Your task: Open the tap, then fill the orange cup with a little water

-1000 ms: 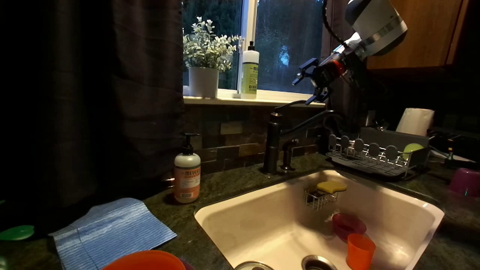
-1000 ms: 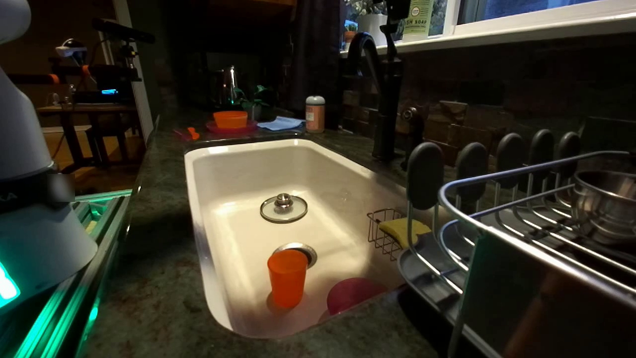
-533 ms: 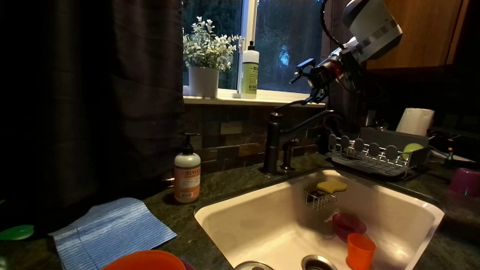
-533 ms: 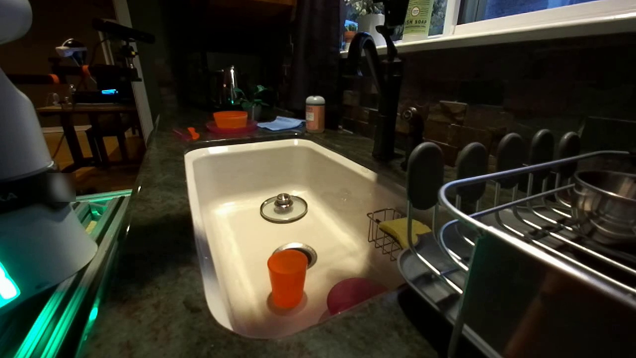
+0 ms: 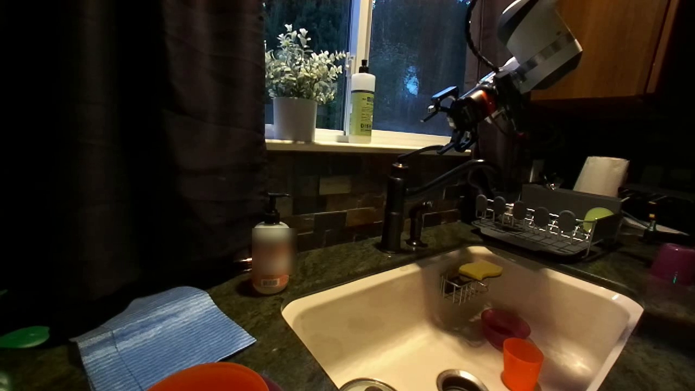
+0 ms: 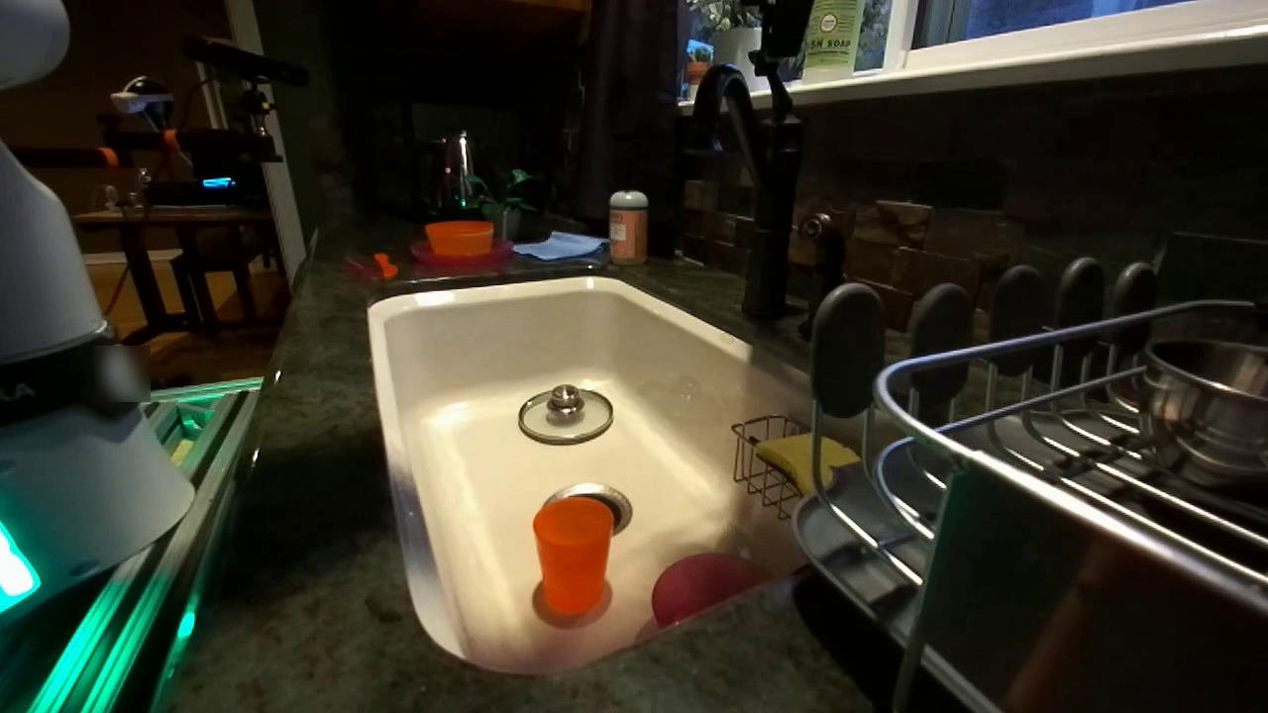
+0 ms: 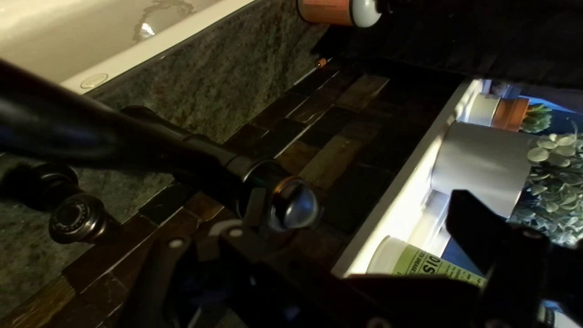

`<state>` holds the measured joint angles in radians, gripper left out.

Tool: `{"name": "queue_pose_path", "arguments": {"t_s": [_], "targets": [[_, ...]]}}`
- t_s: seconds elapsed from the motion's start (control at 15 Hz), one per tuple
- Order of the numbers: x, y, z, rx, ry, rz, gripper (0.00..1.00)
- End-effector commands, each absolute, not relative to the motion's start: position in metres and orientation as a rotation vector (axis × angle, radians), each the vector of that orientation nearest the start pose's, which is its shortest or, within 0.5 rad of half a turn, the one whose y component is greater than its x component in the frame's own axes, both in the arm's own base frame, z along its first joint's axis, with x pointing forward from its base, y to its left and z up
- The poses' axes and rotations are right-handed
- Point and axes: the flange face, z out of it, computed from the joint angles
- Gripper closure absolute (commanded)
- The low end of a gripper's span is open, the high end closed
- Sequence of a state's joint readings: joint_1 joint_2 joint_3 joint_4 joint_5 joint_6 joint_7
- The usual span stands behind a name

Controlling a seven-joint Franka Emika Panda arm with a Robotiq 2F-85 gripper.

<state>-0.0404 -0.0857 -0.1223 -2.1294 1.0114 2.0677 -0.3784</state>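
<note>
The dark tap [image 5: 393, 212] stands behind the sink in both exterior views [image 6: 773, 218], with its spout arching out and a thin lever on top. In the wrist view its round top [image 7: 296, 207] is beside my left-hand finger. My gripper [image 5: 434, 133] is open with nothing between its fingers, above the tap near the window. Its lower fingertip is at the lever's end; I cannot tell whether they touch. In the wrist view the fingers [image 7: 360, 205] are wide apart. The orange cup [image 5: 522, 364] stands upright in the sink, near the drain [image 6: 575, 555]; it is out of the wrist view.
The white sink [image 6: 475, 594] also holds a pinkish-red round cup [image 5: 505, 327] and a glass lid [image 6: 567, 416]. A yellow sponge [image 5: 480, 270] sits in a wire caddy. The dish rack [image 5: 543, 228], soap bottle [image 5: 271, 260], dish soap [image 5: 362, 108] and potted plant [image 5: 295, 119] stand around.
My gripper has turned slightly but has hardly moved from its place near the tap's lever. It stays open. The cup and the tap look unmoved.
</note>
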Motion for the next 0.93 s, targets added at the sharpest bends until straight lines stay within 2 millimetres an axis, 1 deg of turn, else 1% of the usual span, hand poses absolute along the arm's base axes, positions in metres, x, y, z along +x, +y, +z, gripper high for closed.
{"name": "queue_pose_path", "arguments": {"t_s": [0.0,0.4,0.87], "targets": [[0.5412,-0.0447,0.4657,-2.215,0.344,-0.251,0.00],[0.5433,-0.0429,0.4622,-2.189,0.340,-0.235,0.00],[0.5419,-0.0412,0.4655,-2.157,0.338,-0.234,0.00]]}}
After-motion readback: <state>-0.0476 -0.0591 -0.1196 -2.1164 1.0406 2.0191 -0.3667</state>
